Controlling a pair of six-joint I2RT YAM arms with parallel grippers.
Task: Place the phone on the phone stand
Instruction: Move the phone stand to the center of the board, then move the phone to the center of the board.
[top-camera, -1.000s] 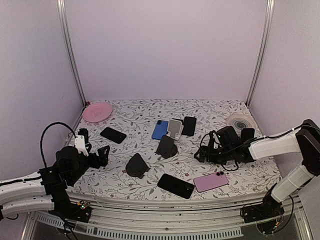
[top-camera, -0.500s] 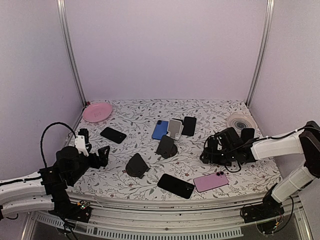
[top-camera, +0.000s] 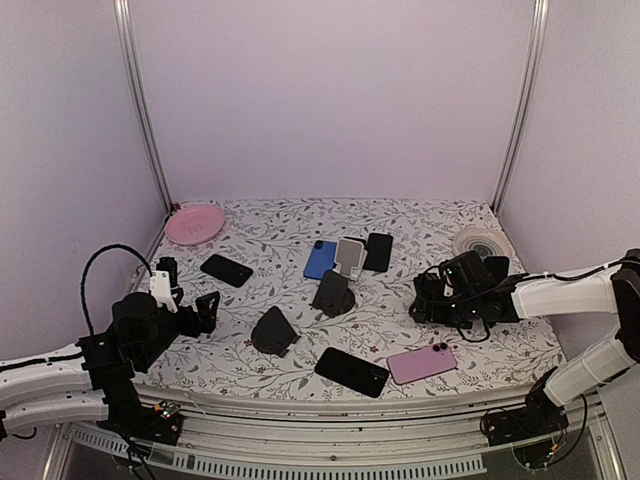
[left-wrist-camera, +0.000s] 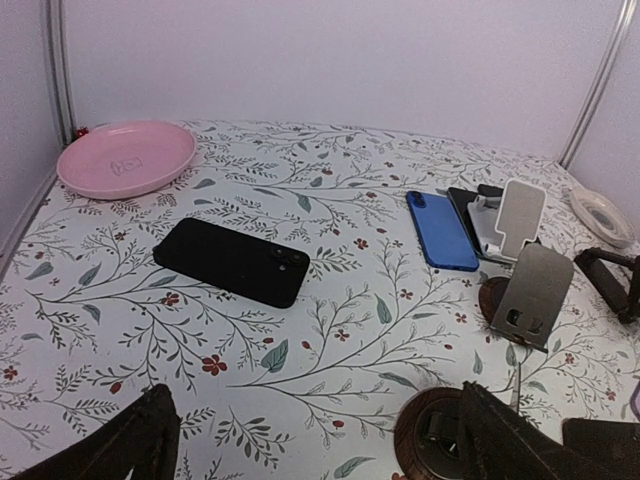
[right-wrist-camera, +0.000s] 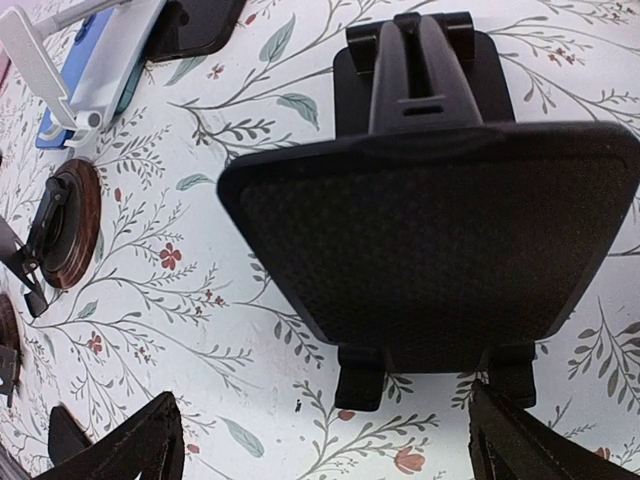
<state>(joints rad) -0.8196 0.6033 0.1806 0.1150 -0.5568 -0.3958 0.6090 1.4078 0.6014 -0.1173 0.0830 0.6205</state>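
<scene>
Pink and glossy, a plate (top-camera: 195, 223) sits at the far left of the flower-printed desk (top-camera: 270, 225). Near the front edge the left fingers (left-wrist-camera: 135, 445) are spread wide with nothing between them. Rightward come a matte black phone (top-camera: 226, 269) lying flat, a black wedge stand (top-camera: 273, 332), and a blue phone (top-camera: 320, 259) just beside a white stand (top-camera: 349, 255). After those stand a brushed-metal stand (top-camera: 333, 293) on a round brown foot, and a glossy dark phone (top-camera: 352, 371) at the front. A pink phone (top-camera: 421, 363) lies flat just right of that one. Above and behind it the right fingers (right-wrist-camera: 130, 445), equally spread and empty, hang over a black cradle stand (right-wrist-camera: 430, 230) with a pebbled, rubbery face and two small lip hooks. Which phone is meant I cannot tell (the pink one lies nearest that cradle). Any of them should handle as a thin, stiff slab, moderately heavy, with a slick back and breakable glass. Lying flush on the cloth it offers little height, so the hold is best taken across the two long edges near the middle, firmly enough not to slip. The cradle's grippy face should then keep it from sliding.
</scene>
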